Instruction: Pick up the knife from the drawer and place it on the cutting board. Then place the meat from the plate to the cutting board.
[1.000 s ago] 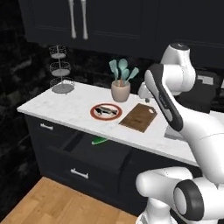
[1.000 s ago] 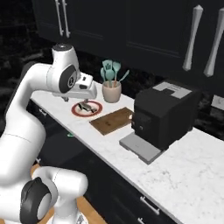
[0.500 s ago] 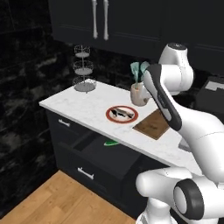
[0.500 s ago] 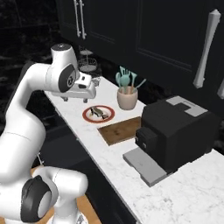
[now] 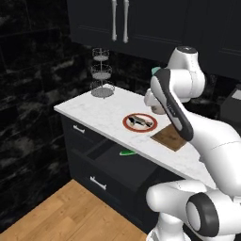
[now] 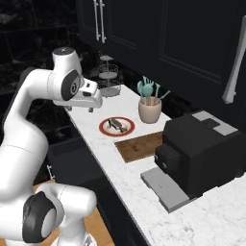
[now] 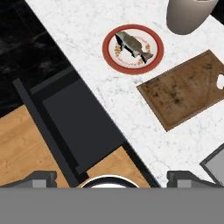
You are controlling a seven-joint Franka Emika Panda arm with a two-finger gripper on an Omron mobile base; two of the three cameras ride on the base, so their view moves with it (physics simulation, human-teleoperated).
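The gripper (image 6: 80, 108) is hanging high above the front edge of the counter (image 5: 99, 111) with its jaws spread wide and nothing between them, a stance that looks meant for surveying the open drawer (image 5: 123, 165) below before descending. The drawer is standing pulled out under the counter's front edge, and a slim green thing (image 5: 127, 152), probably the knife's handle, is showing at its back, half tucked under the counter lip. That overhang is likely what is standing in the way of a straight drop.

The plate (image 7: 133, 49) is sitting near the middle of the counter, carrying the meat (image 7: 133, 44) at its centre. The cutting board (image 7: 187, 88) is lying bare just beside it, toward the coffee machine (image 6: 201, 155). A utensil crock (image 6: 149, 110) is standing at the back edge beyond the plate, and a tiered wire stand (image 5: 102, 73) is occupying the far back corner, well apart from the work.
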